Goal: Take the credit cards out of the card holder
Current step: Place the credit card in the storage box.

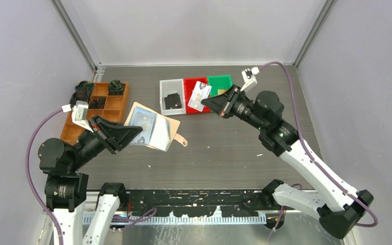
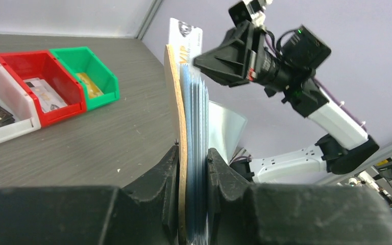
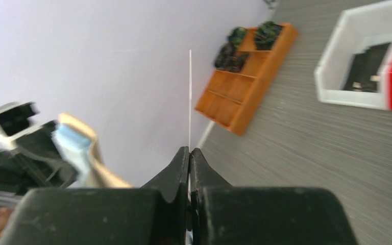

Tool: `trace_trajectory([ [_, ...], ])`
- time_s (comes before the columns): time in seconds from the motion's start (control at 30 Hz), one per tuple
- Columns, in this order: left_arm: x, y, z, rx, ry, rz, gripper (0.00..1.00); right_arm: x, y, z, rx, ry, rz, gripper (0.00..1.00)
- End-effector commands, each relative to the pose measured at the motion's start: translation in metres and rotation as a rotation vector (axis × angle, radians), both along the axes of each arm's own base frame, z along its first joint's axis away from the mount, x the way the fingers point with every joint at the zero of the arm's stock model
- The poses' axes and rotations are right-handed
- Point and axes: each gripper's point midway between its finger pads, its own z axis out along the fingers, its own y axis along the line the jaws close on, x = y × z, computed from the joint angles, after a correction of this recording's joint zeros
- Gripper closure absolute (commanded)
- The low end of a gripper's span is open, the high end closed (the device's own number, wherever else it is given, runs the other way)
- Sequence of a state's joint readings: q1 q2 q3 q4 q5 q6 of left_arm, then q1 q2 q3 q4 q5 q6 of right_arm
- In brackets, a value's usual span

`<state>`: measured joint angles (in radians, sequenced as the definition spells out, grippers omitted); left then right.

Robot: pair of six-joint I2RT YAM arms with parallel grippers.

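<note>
Over the left side of the grey table [image 1: 224, 148] we see the card holder [image 1: 150, 126] held up. The left gripper [image 1: 137, 133] clamps its near-left edge, jaws pressed on the tan cover and the stack of clear sleeves. Farther right, above the red bin [image 1: 188, 81], the right gripper [image 1: 209, 103] pinches one white credit card [image 1: 199, 96] by its right edge — jaws closed tight on it, the card well apart from the holder. A second card [image 2: 43, 94] lies inside the red bin.

Robot lab cell: plain grey walls [image 1: 20, 61], aluminium frame posts [image 1: 75, 34], dark table [image 1: 224, 153], coloured bins [image 1: 227, 77].
</note>
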<state>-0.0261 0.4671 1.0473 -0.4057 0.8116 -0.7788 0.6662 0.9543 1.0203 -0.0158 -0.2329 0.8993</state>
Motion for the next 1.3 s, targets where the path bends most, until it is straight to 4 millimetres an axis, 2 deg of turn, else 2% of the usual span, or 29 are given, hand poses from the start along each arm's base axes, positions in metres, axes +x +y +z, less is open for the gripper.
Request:
trace_trajectory([
  [0.0,-0.006,0.001,0.013,0.047,-0.107,0.004,0.94,0.038,-0.005,-0.058,-0.295,0.107,-0.017,0.99],
  [0.13,-0.008,0.000,0.012,0.048,-0.105,-0.005,0.94,0.104,-0.005,-0.119,-0.465,0.243,-0.056,1.00],
  [0.23,-0.011,0.000,0.012,0.050,-0.111,-0.011,0.94,0.146,-0.002,-0.146,-0.521,0.297,-0.067,0.99],
  [0.27,-0.013,0.000,0.012,0.050,-0.118,-0.010,0.94,0.160,0.001,-0.146,-0.524,0.291,-0.067,0.99],
  [0.47,-0.016,-0.001,0.011,0.041,-0.115,-0.020,0.94,0.222,0.016,-0.195,-0.668,0.341,-0.052,0.99],
  [0.63,-0.015,-0.002,0.011,0.027,-0.110,-0.028,0.94,0.255,0.022,-0.237,-0.760,0.380,-0.052,0.99],
  [0.9,-0.013,-0.003,0.011,0.020,-0.101,-0.032,0.95,0.270,0.016,-0.284,-0.855,0.437,-0.066,0.99],
  [0.97,-0.013,-0.003,0.012,0.016,-0.100,-0.038,0.95,0.269,0.014,-0.291,-0.871,0.444,-0.069,0.92],
  [1.03,-0.015,-0.004,0.012,0.016,-0.101,-0.046,0.95,0.269,0.012,-0.291,-0.876,0.447,-0.079,0.74],
  [1.1,-0.015,-0.004,0.011,0.016,-0.096,-0.049,0.95,0.268,0.012,-0.281,-0.860,0.441,-0.091,0.58],
  [1.2,-0.014,-0.005,0.008,0.021,-0.090,-0.051,0.95,0.267,0.016,-0.243,-0.774,0.389,-0.114,0.36],
  [1.27,-0.014,-0.005,0.008,0.024,-0.089,-0.053,0.95,0.262,0.023,-0.204,-0.688,0.332,-0.121,0.26],
])
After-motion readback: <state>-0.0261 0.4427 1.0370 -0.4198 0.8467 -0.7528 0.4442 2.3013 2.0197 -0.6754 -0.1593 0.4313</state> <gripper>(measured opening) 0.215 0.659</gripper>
